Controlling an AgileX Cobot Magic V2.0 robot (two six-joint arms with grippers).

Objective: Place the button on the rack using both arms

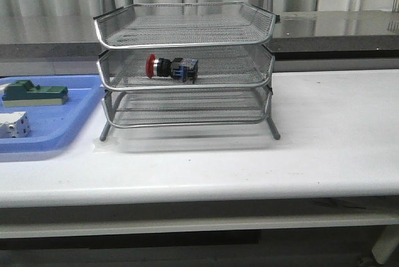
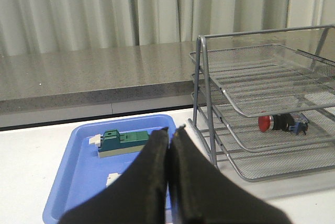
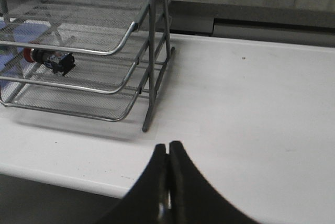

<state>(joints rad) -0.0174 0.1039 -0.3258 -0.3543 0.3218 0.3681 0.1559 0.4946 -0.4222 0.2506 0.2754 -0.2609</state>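
Observation:
The button (image 1: 171, 67) lies on its side in the middle tier of the silver wire-mesh rack (image 1: 187, 35), red head to the left. It shows too in the left wrist view as the button (image 2: 282, 123) inside the rack (image 2: 261, 77), and in the right wrist view as the button (image 3: 49, 59) in the rack (image 3: 152, 51). My left gripper (image 2: 170, 130) is shut and empty, held back from the rack above the blue tray. My right gripper (image 3: 168, 145) is shut and empty, over the table's near edge, apart from the rack. Neither arm appears in the front view.
A blue plastic tray (image 1: 75, 123) sits left of the rack, holding a green block (image 1: 34, 93) and a white block (image 1: 14, 125). The tray (image 2: 78, 182) and green block (image 2: 120, 141) lie just beyond my left fingers. A grey counter (image 1: 336, 27) runs behind the table.

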